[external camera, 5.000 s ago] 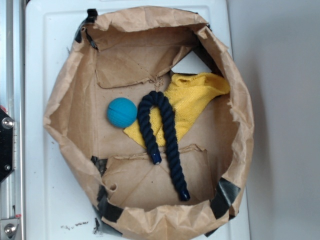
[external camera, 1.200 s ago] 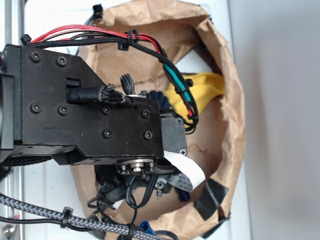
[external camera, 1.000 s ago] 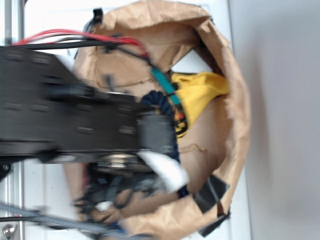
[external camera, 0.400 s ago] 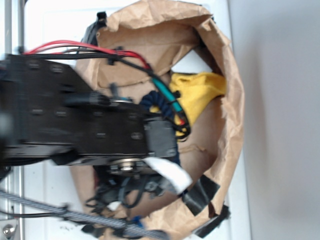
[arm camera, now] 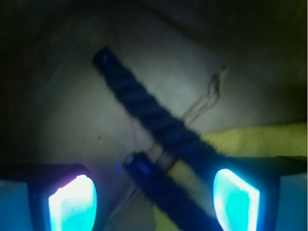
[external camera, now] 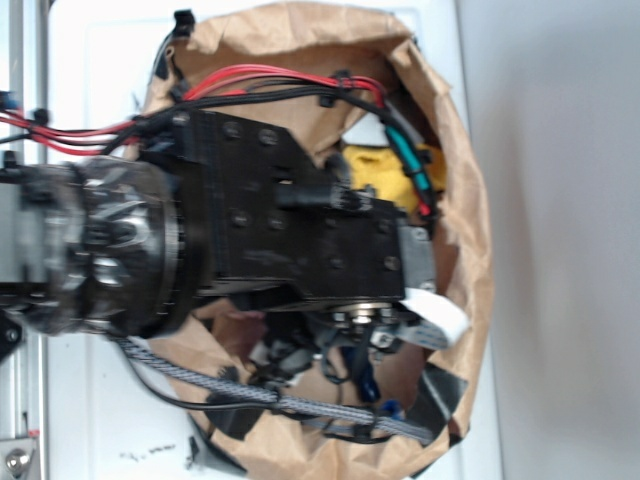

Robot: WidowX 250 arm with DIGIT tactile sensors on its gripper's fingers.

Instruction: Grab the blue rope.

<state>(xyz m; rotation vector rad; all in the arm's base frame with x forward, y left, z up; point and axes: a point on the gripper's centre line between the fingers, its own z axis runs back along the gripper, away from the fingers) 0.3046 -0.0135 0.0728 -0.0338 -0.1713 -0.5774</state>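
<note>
Exterior view: though the black arm (external camera: pixel 270 240) covers most of the brown paper bag (external camera: pixel 470 230), the bag's crumpled rim shows above, right of and below the arm on the white worktop (external camera: pixel 100 420); a corner of yellow cloth (external camera: pixel 375 165) peeks out past the arm; red wires (external camera: pixel 270 75) and a grey braided cable (external camera: pixel 250 397) run across the bag; the end effector cannot be seen from here, hidden under the arm; of the blue rope (external camera: pixel 368 380) only a dark blue scrap shows below the arm, near the lower rim.

Wrist view: where the camera looks down into the bag, the end effector (arm camera: pixel 154 199) stands wide, its two glowing fingers (arm camera: pixel 72 202) at the lower corners with nothing between the pads; the blue rope (arm camera: pixel 149 115) lies on the paper floor as two strands, one running from upper left to lower right, the other's capped end (arm camera: pixel 134 163) lying between the fingers; the yellow cloth (arm camera: pixel 260 139) lies under the rope at right; the picture is dim and blurred.

Step in hand: lowering over the rope, as I judge; grasp not yet made.

Risk: closing too high would catch nothing; closing low could pinch cloth or paper with the rope; the rounded capped end could slip from the pads; the cable might snag the bag rim.
</note>
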